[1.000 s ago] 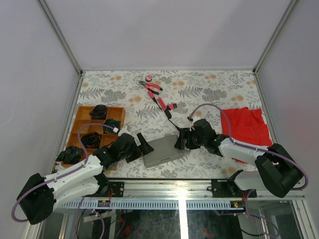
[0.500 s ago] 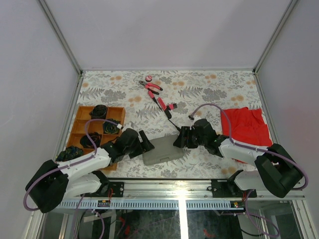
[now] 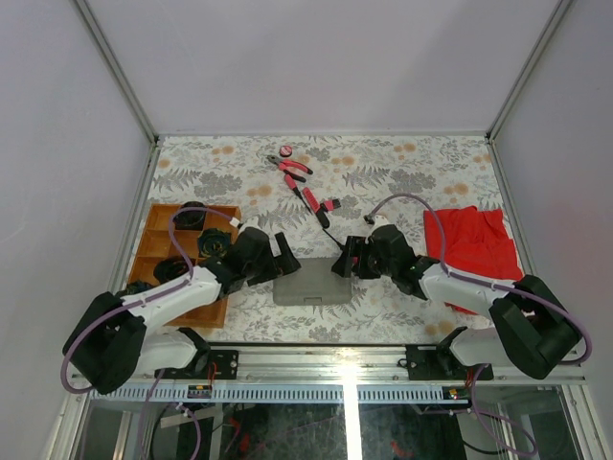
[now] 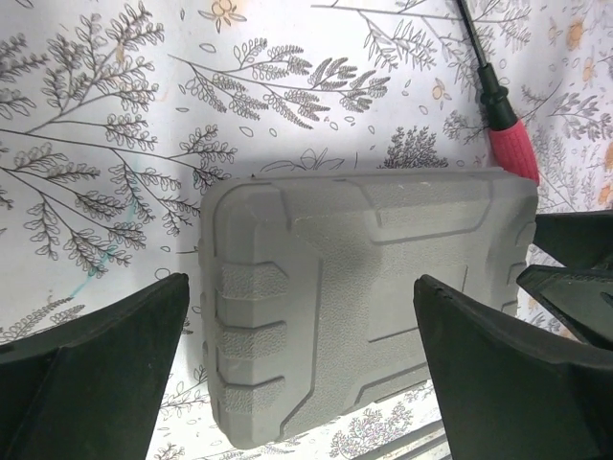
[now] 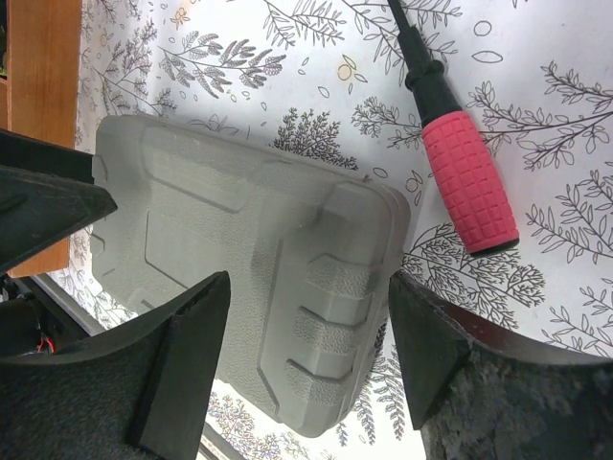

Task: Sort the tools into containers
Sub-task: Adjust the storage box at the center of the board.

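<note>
Left arm swung in; grey case (image 3: 311, 286) now lies squarer, centre of worktop (image 3: 421, 168) near edge. Left pincer (image 3: 287, 263) and right pincer (image 3: 343, 264) both released, straddling its short ends. Case probably stiff, light, slick-lidded; best gripped at ribbed edge (image 4: 251, 326). Screwdriver (image 5: 467, 182) just beyond; pliers (image 3: 292, 165) far.

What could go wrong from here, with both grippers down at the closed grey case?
1. The grey case lies shut and loose on the table. The left gripper and right gripper, both open, sit at opposite ends, so an uneven push may slide or spin it.
2. The pink-handled screwdriver lies close by one corner of the case, and a shifting case could knock it away.
3. The left arm's cable hangs over the wooden tray and might snag.
</note>
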You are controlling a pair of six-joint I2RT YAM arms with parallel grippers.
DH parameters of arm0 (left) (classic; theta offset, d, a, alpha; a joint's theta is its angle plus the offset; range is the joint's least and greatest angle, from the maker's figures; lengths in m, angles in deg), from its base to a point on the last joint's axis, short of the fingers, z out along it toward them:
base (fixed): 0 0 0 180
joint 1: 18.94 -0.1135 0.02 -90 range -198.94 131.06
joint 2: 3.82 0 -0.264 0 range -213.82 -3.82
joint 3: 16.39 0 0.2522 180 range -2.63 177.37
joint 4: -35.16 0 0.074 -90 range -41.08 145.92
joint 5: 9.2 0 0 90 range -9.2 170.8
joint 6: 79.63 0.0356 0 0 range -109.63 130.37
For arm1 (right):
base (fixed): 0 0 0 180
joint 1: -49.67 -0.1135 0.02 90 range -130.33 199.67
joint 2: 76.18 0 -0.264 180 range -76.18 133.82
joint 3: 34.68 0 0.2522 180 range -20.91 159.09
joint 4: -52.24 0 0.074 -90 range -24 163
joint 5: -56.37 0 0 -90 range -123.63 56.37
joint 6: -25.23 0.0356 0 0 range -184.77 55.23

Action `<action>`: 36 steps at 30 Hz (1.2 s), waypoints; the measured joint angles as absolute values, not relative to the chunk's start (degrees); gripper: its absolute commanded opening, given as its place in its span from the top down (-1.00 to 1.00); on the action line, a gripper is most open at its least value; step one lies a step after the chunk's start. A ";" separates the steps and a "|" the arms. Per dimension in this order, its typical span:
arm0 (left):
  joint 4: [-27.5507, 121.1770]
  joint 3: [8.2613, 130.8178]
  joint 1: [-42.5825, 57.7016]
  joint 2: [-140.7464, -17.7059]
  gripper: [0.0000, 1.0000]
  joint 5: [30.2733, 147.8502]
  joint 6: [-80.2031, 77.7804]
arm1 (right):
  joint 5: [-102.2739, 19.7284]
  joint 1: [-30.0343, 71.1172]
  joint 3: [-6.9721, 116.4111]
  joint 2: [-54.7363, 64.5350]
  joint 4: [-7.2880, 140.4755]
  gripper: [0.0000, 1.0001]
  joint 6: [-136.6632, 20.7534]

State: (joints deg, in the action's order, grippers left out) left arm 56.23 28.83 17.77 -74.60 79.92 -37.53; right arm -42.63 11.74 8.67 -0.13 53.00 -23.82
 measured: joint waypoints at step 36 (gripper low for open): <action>53.56 22.60 17.38 -71.04 -0.64 85.03 -32.61 | -44.99 -3.56 2.99 -14.38 44.50 -0.59 -55.14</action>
